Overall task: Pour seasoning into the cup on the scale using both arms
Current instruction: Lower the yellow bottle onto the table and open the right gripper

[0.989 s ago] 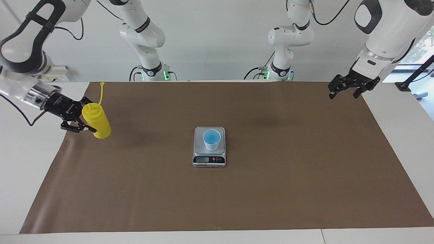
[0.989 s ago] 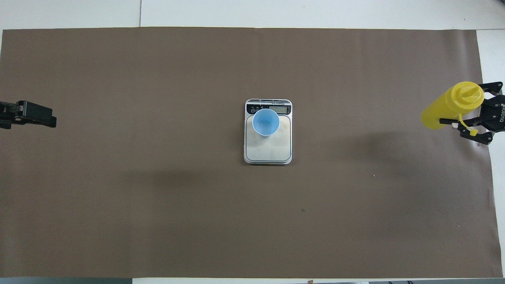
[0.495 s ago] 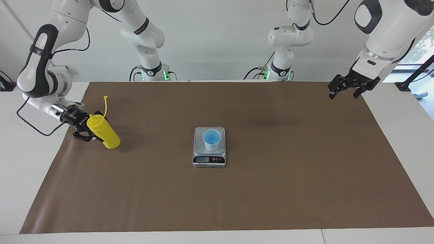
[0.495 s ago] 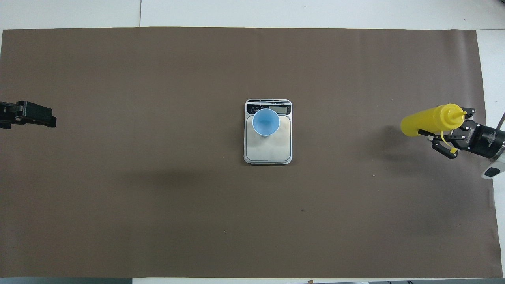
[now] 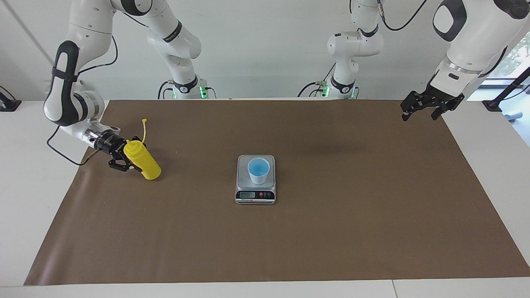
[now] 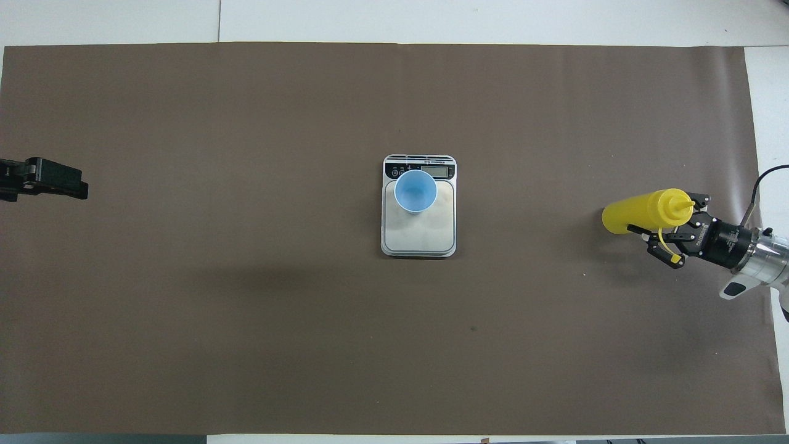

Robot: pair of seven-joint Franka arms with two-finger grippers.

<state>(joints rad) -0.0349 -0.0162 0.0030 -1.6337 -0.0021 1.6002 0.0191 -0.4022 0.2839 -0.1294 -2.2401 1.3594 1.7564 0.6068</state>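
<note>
Since a second ago, your right gripper, clamped on the seasoning, has carried it toward the cup on the scale; at two o'clock, your left gripper waits, fingers apart.

The squeeze bottle is showing solid yellow, strap included. The cup is showing pale blue outside and brighter blue inside. The scale is showing a grey platform, silver body and black front panel. The mat is showing plain brown over a white table. Both arms are showing white with black bands.
</note>
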